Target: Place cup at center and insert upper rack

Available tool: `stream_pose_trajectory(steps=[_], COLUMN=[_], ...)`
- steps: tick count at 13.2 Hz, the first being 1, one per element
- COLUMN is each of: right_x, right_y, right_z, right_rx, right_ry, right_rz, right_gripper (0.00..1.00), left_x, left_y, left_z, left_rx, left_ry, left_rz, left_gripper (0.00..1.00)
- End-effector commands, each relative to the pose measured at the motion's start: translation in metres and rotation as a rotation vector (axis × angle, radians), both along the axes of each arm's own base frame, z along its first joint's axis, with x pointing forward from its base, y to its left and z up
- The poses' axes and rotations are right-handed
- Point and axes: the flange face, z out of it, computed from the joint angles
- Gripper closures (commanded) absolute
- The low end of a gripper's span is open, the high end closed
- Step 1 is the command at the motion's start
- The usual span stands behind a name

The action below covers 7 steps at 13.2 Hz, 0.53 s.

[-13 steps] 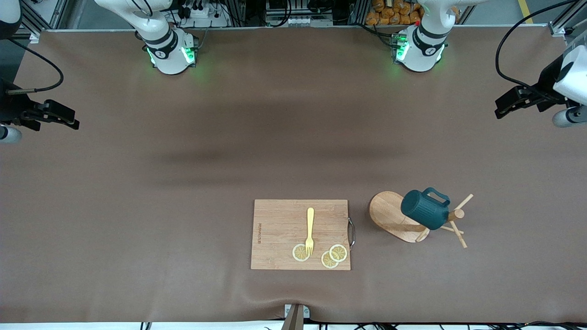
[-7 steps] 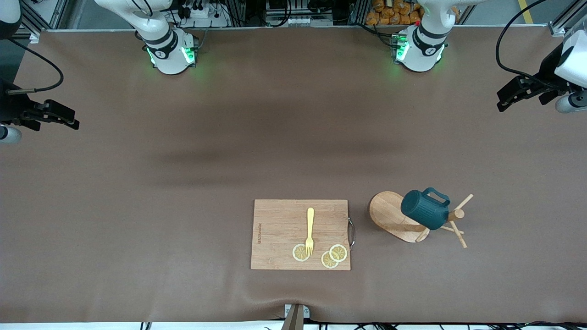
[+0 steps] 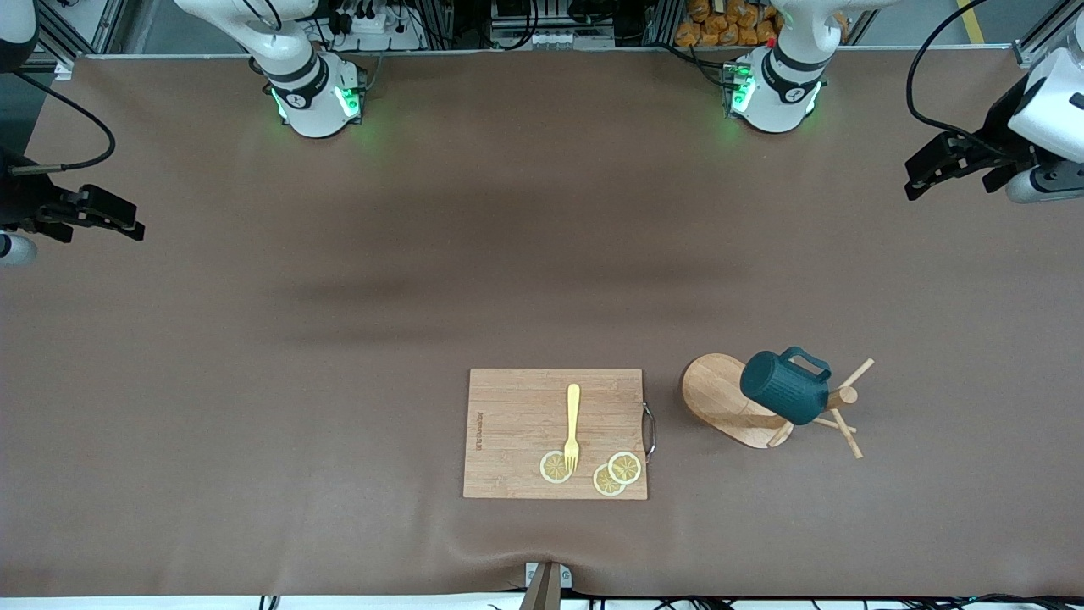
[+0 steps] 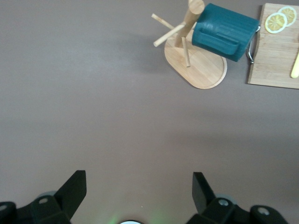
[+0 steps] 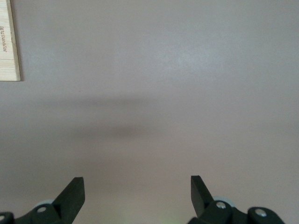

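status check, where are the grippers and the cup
Left gripper open, empty, over the table's left-arm end; right gripper open, empty, over its right-arm end. Cup hangs on upper rack. Cutting board beside it.

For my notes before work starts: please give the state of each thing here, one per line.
Dark teal ribbed mug: hung tilted on the rack.
Light wooden mug tree: standing upright.
Yellow plastic fork: flat on wooden cutting board.
Left gripper: jaws open, empty.
Right gripper: jaws open, empty.

Rectangular wooden cutting board (image 3: 555, 433) on brown desk (image 3: 339, 339), with yellow plastic fork (image 3: 572, 426) and three lemon slices (image 3: 616, 474)
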Motion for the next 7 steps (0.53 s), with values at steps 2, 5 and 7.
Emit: stream_pose_trajectory(steps=[2, 5, 7], right_x=[0.0017, 0.0008, 0.0017], right_y=[-0.0027, -0.0086, -0.0121], right_z=[0.0067, 0.0130, 0.0102], right_rx=[-0.002, -0.003, -0.003], right_ry=[-0.030, -0.050, -0.047], right_rz=[-0.004, -0.014, -0.019], right_gripper=[0.00, 0.00, 0.00], left_x=[0.0010, 0.0043, 0.0049], left_y=[-0.0104, -0.0105, -0.0088], left_z=[0.0032, -0.0031, -0.0046], left_rx=[-0.016, -0.018, -0.018], left_ry=[0.011, 0.023, 0.026], left_rz=[-0.052, -0.052, -0.047], left_gripper=[0.00, 0.00, 0.00])
